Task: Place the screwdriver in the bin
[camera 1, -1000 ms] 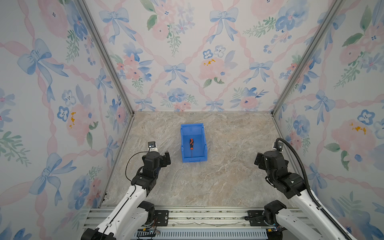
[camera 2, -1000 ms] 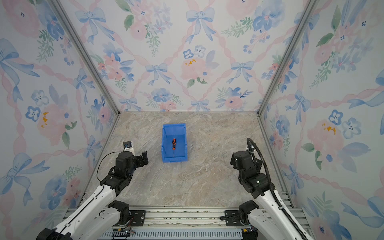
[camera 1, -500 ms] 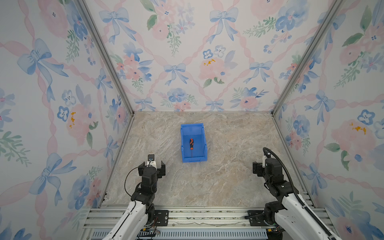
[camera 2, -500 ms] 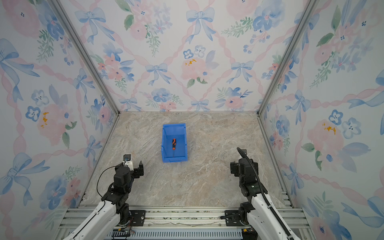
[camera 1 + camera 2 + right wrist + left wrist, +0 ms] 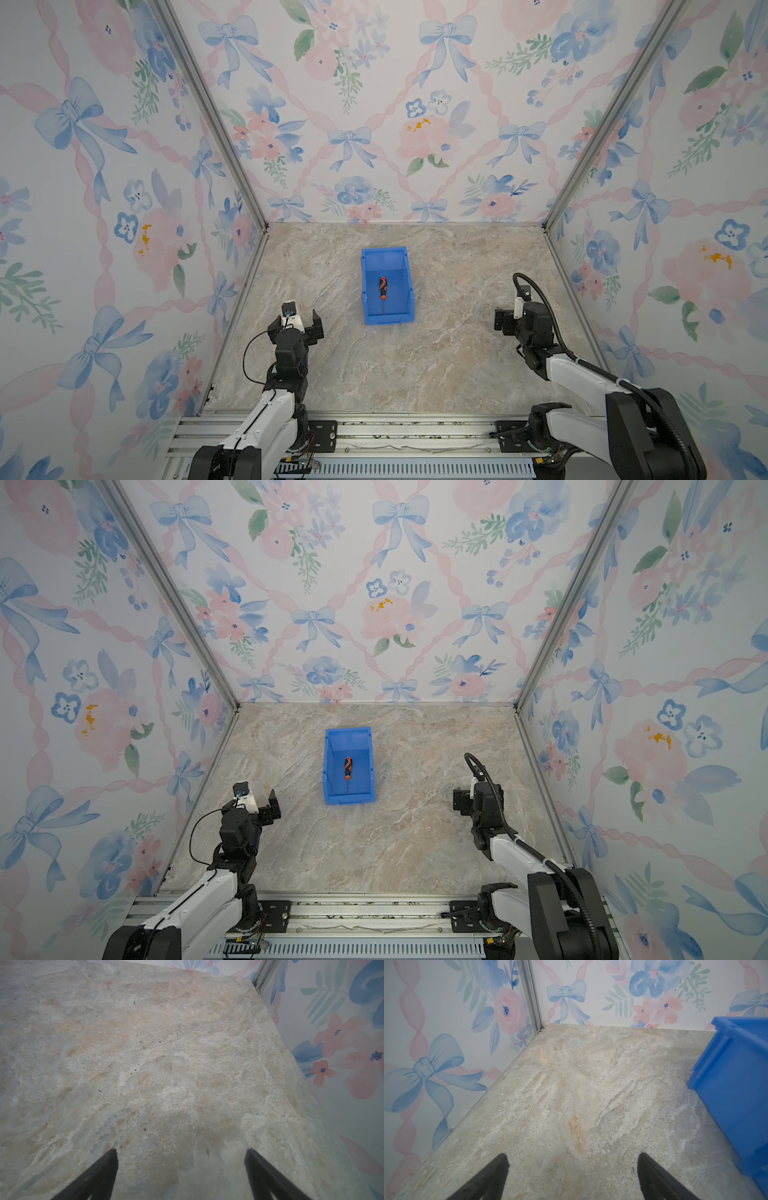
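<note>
The screwdriver (image 5: 382, 289) (image 5: 348, 768), with its orange-and-black handle and thin shaft, lies flat inside the blue bin (image 5: 388, 319) (image 5: 351, 800) at mid-table, shaft toward the lower front wall. In both top views my left gripper (image 5: 296, 320) (image 5: 252, 804) hovers left of the bin and nearer the front, open and empty. Its wrist view shows the fingers (image 5: 500, 1167) spread over bare table, with the bin's outer wall (image 5: 733, 1084) off to one side. My right gripper (image 5: 517, 318) (image 5: 476, 798) (image 5: 180, 1155) is open and empty, far right of the bin.
Floral walls with metal corner posts (image 5: 249, 195) close the marble table (image 5: 415, 365) on three sides. A metal rail (image 5: 395, 432) carrying both arm bases runs along the front edge. The right wall (image 5: 342, 1064) is close to my right gripper.
Both arms shifted but stayed near the front of the table. The left gripper turned from facing the bin to facing straight ahead. Screwdriver and bin stayed put.
</note>
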Controlling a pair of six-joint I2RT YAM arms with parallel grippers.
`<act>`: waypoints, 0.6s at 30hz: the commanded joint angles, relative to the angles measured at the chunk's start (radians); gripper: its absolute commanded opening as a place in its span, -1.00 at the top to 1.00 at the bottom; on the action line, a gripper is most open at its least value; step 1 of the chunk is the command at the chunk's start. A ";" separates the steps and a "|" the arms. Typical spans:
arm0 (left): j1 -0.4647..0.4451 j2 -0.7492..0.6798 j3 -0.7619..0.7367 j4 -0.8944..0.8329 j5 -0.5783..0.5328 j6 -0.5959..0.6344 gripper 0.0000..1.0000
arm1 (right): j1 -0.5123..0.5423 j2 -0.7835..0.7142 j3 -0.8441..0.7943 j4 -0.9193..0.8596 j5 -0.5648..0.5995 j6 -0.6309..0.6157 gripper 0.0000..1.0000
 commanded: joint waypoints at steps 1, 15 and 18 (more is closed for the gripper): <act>0.016 0.122 0.066 0.125 0.082 -0.004 -0.95 | -0.012 0.107 0.083 0.186 -0.074 -0.001 -0.94; 0.021 0.378 0.173 0.278 0.158 0.048 -0.95 | -0.059 0.338 0.075 0.479 -0.105 0.029 -0.93; 0.021 0.401 0.187 0.290 0.173 0.055 -0.95 | -0.057 0.338 0.077 0.475 -0.101 0.027 -0.94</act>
